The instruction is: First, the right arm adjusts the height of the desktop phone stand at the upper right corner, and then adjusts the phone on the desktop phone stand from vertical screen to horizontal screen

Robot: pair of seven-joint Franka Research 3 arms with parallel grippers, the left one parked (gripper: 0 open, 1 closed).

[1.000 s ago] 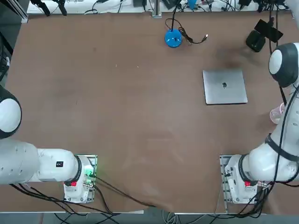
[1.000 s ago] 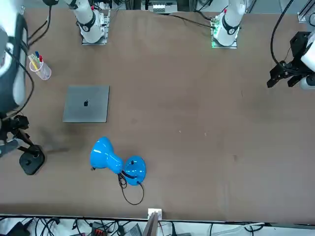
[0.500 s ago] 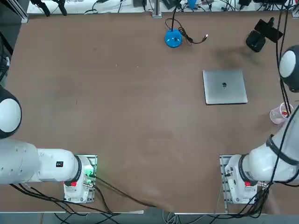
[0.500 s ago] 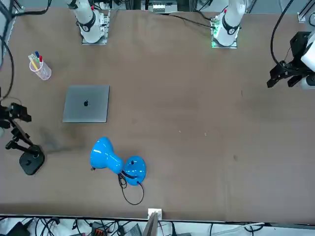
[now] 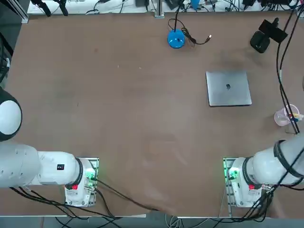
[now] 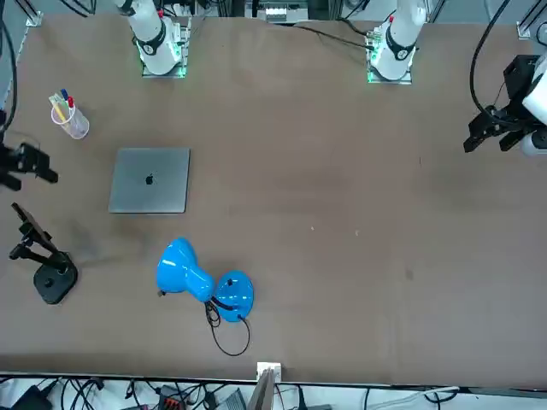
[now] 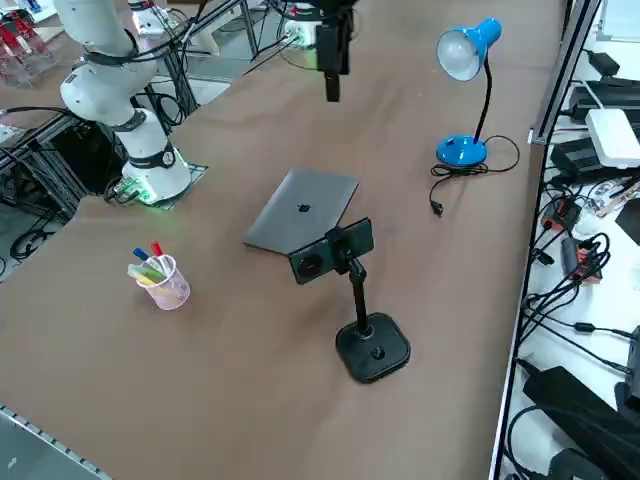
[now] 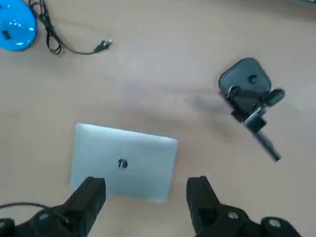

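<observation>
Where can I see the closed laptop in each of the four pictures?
Top view: laptop, right of centre.
Front view: left side.
Right side view: centre, behind the phone stand.
Right wrist view: beyond the open right pincer, at.
Shared landmark: blue lamp base.

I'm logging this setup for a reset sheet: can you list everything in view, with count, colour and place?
desktop phone stand: one, black, far right corner of the table.
phone: one, black, clamped on the stand's pole, lying horizontal.
laptop: one, silver-grey, closed, right half, near side of the stand.
desk lamp: one, blue, far edge, cable trailing.
cup of pens: one, clear, right edge.
right arm: one, white, base at near right.
right tool: open, empty, raised above the laptop's near edge.
</observation>
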